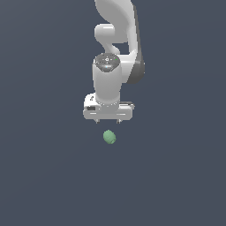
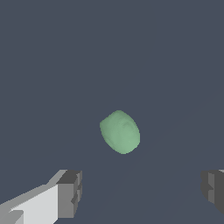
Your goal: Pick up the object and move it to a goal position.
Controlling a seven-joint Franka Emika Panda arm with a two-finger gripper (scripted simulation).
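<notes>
Hovering above the object (image 1: 109, 137), the gripper (image 1: 107, 121) hangs with its jaws spread wide and nothing between them. The green lump (image 2: 120, 131) lies on the plain dark surface (image 1: 39, 176), near its middle as far as the exterior view shows, apart from both fingertips (image 2: 70, 192). This looks like the approach step, before any grasp. Next, the arm likely needs to centre over the lump, descend around it, then close. No containers appear in either view, and no goal marker is visible.

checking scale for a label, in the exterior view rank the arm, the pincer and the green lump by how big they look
1. arm, largest
2. pincer, spread wide
3. green lump, smallest, narrower than the pincer
</notes>
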